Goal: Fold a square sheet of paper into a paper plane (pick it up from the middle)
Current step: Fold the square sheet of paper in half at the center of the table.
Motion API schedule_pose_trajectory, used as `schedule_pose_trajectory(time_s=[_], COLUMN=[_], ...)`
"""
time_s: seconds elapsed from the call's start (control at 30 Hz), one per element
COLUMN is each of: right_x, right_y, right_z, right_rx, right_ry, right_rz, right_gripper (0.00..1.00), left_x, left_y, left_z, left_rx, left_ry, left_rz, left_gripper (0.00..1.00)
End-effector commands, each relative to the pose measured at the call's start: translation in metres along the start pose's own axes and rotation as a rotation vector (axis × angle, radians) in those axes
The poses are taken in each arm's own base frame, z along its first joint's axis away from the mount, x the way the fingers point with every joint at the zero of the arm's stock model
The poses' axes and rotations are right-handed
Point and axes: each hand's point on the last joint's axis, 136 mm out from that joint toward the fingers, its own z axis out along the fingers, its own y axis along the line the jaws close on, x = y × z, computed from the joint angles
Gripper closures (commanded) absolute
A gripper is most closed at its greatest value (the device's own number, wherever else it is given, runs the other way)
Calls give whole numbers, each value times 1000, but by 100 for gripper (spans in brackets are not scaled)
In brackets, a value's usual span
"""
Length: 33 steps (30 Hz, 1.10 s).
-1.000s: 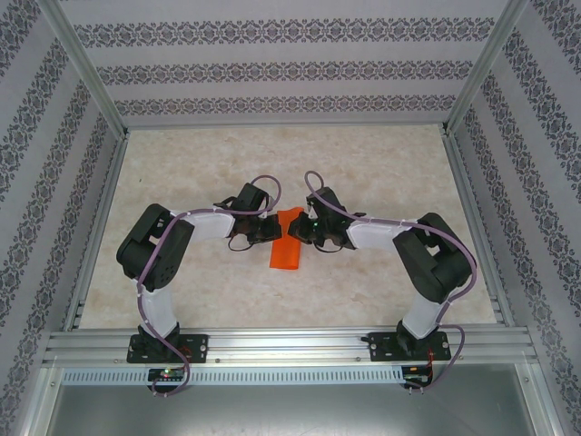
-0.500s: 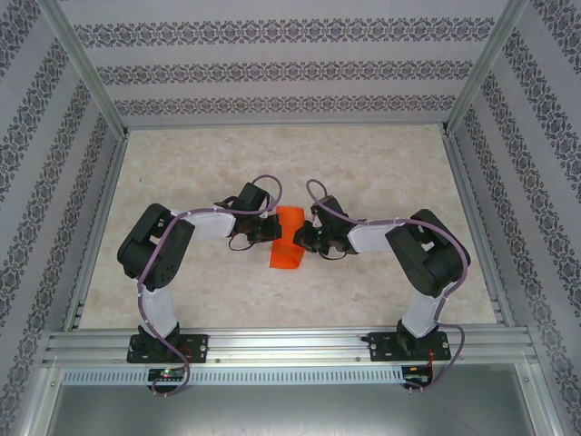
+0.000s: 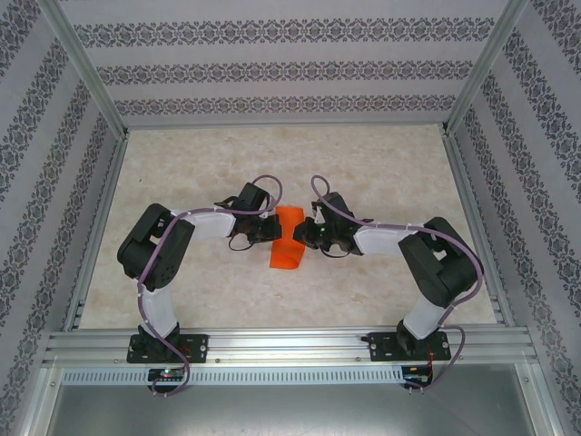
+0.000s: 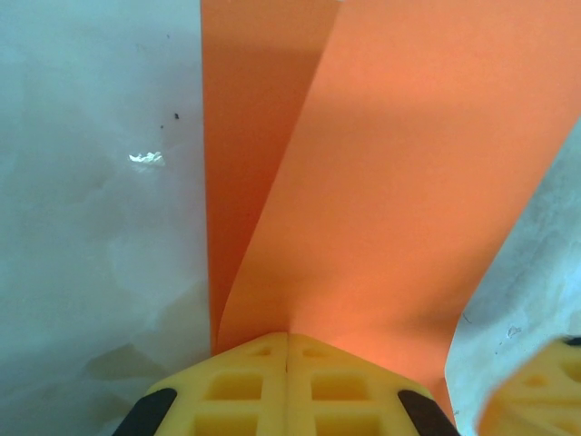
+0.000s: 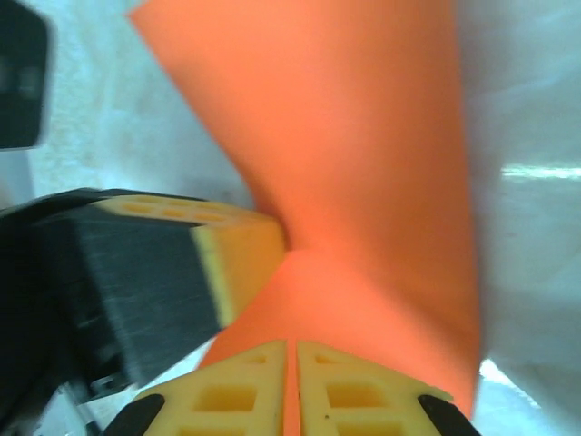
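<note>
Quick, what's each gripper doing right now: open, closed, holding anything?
Left gripper: closed, pinching the edge of the orange paper.
Right gripper: slightly open, at the same orange paper.

Robot lab test cell: alu extrusion frame (image 3: 290,343), patterned backdrop walls (image 3: 290,68), marble-look tabletop (image 3: 381,163).

Marbled table (image 3: 182,163), patterned walls (image 3: 272,68)

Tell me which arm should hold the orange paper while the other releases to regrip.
Probably left: the left gripper is pinched shut right where the folded layers of the square sheet of paper meet. The right gripper is slightly open at an edge beside it.
</note>
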Motion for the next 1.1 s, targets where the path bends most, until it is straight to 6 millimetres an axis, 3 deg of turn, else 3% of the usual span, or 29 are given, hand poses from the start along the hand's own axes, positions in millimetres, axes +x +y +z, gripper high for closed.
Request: schedule_pose_trajectory(time_s=[0.0,0.23,0.4,0.67,0.77,1.07], right_x=[14,34,38,32,37,63], right_y=[-4,-39,-50,-4,3,-36], right_z=[1,16,15,-8,-10,9], right_rx=[-1,63,103,-4,-27,49], right_ry=[26,68,71,37,40,97], right_rz=[-12,44,48,-19,-26,24], right_gripper=[88,90,90,90,90,90], left_x=[23,23,23,23,23,22], left_y=[24,23,23,23,23,21], left_z=[12,11,12,11,11,11], left_rx=[-92,-92,-92,-92,-92,-88], left_ry=[72,73,75,76,76,78], left_rz=[-3,-1,-1,3,3,8], left_gripper=[100,100,100,100,100,100])
